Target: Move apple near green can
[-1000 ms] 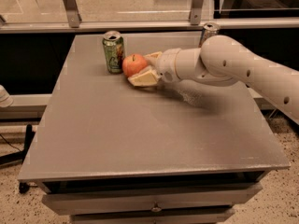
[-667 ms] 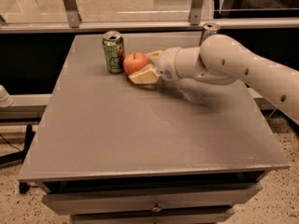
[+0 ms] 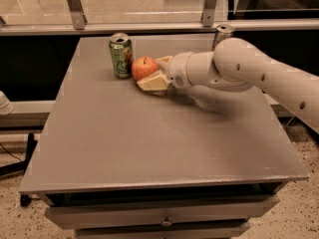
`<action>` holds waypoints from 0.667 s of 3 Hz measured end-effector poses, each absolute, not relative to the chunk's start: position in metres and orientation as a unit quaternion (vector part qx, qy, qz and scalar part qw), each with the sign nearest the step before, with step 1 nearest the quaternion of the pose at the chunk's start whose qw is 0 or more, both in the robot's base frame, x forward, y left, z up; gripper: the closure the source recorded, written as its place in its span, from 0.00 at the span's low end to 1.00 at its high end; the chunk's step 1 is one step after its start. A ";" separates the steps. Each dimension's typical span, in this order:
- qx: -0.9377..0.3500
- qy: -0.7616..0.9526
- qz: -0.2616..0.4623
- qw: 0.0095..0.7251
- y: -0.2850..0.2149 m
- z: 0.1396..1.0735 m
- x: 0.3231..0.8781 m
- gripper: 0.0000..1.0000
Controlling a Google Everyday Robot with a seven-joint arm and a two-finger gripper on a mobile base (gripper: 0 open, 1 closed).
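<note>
The red-orange apple [image 3: 143, 67] rests on the grey table [image 3: 149, 143] at the back, just right of the green can [image 3: 121, 55], with no visible gap between them. The can stands upright with a silver top. My gripper [image 3: 150, 72] reaches in from the right, low over the table. One pale fingertip [image 3: 149, 82] lies against the apple's near side and the other [image 3: 163, 60] against its far right side, and the gripper is opening to release the apple.
A second, silver can [image 3: 224, 33] stands at the table's back edge, partly hidden behind my arm [image 3: 239, 66]. A metal rail [image 3: 149, 26] and posts run behind the table. A drawer front [image 3: 164, 218] sits below the table's near edge.
</note>
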State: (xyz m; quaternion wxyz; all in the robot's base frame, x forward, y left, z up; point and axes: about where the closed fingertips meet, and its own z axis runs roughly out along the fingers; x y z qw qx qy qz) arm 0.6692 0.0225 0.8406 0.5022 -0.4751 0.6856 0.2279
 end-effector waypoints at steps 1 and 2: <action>-0.476 0.687 0.238 0.495 0.026 0.838 0.659 0.11; -0.478 0.684 0.245 0.494 0.026 0.844 0.646 0.00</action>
